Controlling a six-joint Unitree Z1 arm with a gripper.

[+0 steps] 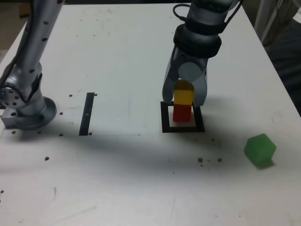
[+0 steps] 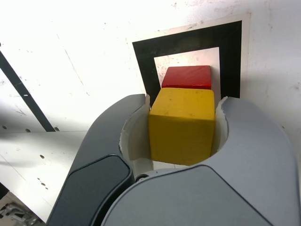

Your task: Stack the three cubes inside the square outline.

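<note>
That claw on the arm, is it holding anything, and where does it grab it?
Yes. The gripper is shut on the yellow cube, its two fingers pressing the cube's opposite side faces. The cube is held just above the red cube.

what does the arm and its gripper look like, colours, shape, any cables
The arm is silver-grey metal, reaching down from above. Near the wrist sits a black ribbed collar with a black cable looping above it. The gripper has two broad, curved grey fingers; the wrist view shows pale inner pads and a darker grey panel on one finger.
</note>
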